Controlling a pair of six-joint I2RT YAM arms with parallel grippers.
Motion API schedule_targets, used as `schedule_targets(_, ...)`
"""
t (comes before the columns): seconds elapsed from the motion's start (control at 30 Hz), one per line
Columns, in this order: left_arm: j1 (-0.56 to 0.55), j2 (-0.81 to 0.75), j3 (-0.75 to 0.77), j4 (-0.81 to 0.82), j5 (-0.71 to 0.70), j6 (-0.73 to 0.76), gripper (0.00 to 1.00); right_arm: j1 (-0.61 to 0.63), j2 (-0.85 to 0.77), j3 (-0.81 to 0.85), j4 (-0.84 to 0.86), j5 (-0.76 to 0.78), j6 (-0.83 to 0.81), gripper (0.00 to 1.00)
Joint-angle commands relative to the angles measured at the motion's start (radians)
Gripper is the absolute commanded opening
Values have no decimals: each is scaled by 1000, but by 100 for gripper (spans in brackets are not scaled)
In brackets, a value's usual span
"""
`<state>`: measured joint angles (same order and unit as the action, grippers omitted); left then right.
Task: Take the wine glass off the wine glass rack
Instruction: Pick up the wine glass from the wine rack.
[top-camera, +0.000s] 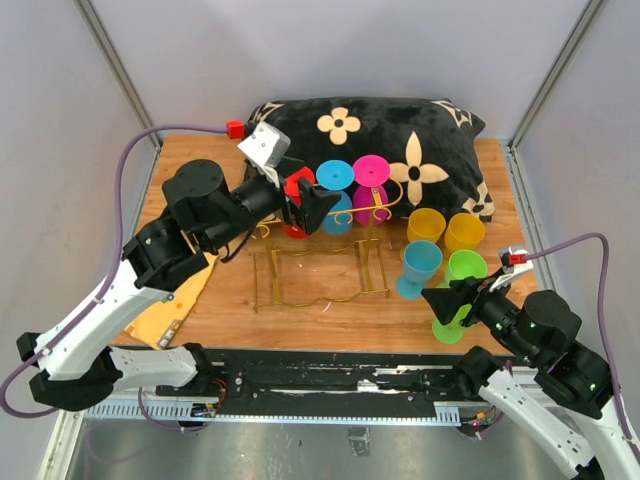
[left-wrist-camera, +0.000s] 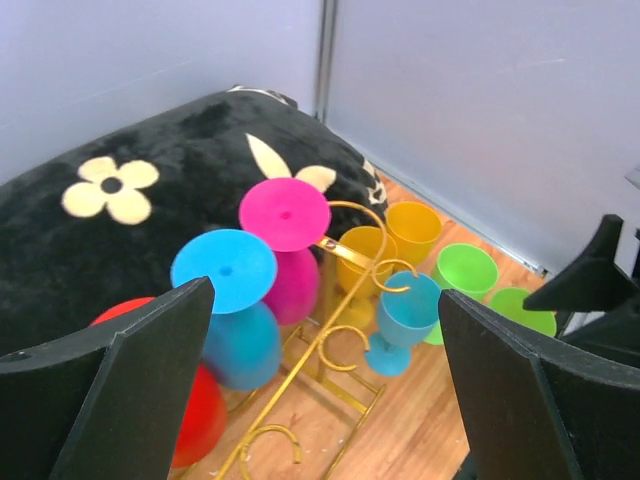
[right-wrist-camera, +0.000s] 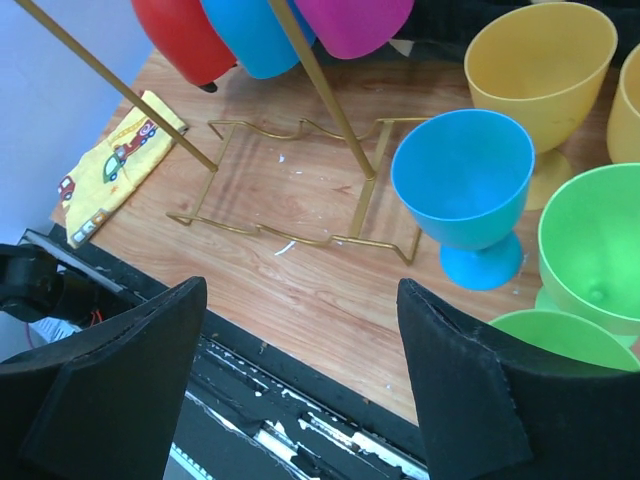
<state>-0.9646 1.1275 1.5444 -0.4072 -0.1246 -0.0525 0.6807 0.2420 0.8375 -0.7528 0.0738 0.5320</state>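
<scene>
The gold wire wine glass rack (top-camera: 322, 272) stands mid-table. Three plastic wine glasses hang upside down from its rails: a red one (left-wrist-camera: 197, 415), a blue one (left-wrist-camera: 226, 272) and a pink one (left-wrist-camera: 286, 214). My left gripper (top-camera: 316, 206) is open at the rack's left end. Its left finger (left-wrist-camera: 130, 390) is beside the red glass, and the jaws hold nothing. My right gripper (top-camera: 446, 296) is open low at the front right, over the table, with nothing between its fingers (right-wrist-camera: 480, 400). From the right wrist the rack's base (right-wrist-camera: 300, 235) shows with the hanging bowls above.
A black flower-print pillow (top-camera: 400, 130) lies behind the rack. Right of the rack stand upright cups: two yellow (top-camera: 425, 225), one blue (top-camera: 420, 265), two green (top-camera: 466, 268). The nearer green one (top-camera: 450, 328) is just under my right gripper. A yellow cloth (top-camera: 175, 305) lies front left.
</scene>
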Motion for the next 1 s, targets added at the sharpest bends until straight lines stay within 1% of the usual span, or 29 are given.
schedule_targets(0.0,126,36,43,-62,87,-46,100,25,17,-12,60,-49,6,78)
schedule_targets(0.1,245,42,44,-72,140,-76,100,24,36,-9,41,-49,10,78)
schedule_targets(0.17,339,39,22,-55,224,-108,100,25,46,-6,26,-51,13,79)
schedule_targets(0.23,412,40,6,-47,274,-135,100,25,55,-3,24,-60,18,79)
schedule_targets(0.33,459,44,-8,-34,304,-137,100,24,60,-3,30,-76,22,80)
schedule_targets(0.43,512,72,5,-51,365,-143,100,24,68,-3,36,-89,22,80)
schedule_targets(0.5,557,95,6,-65,396,-157,100,25,77,0,48,-115,22,84)
schedule_targets(0.63,666,124,-37,-30,554,-211,100,25,84,-13,127,-214,21,87)
schedule_targets(0.77,699,127,-95,45,638,-245,100,24,124,-36,210,-305,52,87)
schedule_targets(0.87,701,141,-103,62,683,-251,99,24,177,-20,190,-327,49,87)
schedule_targets(0.97,709,157,-97,52,696,-253,97,24,206,-5,164,-327,41,88)
